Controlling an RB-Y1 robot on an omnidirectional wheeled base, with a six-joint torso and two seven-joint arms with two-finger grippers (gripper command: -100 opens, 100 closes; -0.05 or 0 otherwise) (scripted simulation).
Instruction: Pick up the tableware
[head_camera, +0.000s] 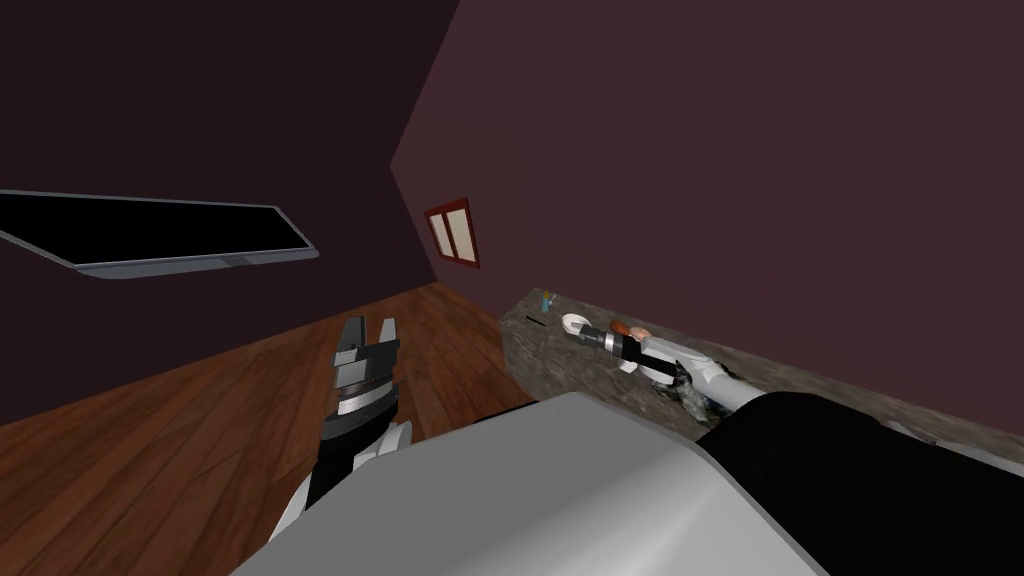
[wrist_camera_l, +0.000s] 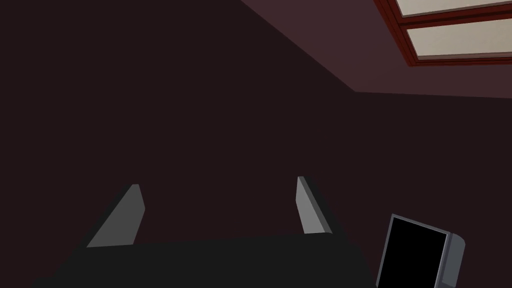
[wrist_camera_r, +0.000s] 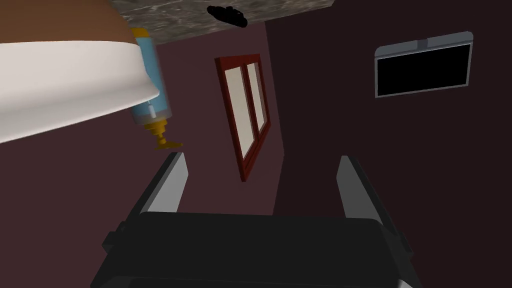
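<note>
Right fingers (wrist_camera_r: 167, 187) apart near bowl (wrist_camera_r: 65, 85) on stone counter (head_camera: 550, 362), maroon walls (head_camera: 750, 150); left fingers (wrist_camera_l: 120, 220) apart

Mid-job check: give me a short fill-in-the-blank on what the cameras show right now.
1. The right gripper has its fingers ___, with nothing between them.
2. Near the white dish stands a bottle whose body is ___.
3. The left gripper hangs over the ___ floor.

Missing words: open; blue; wooden.
</note>
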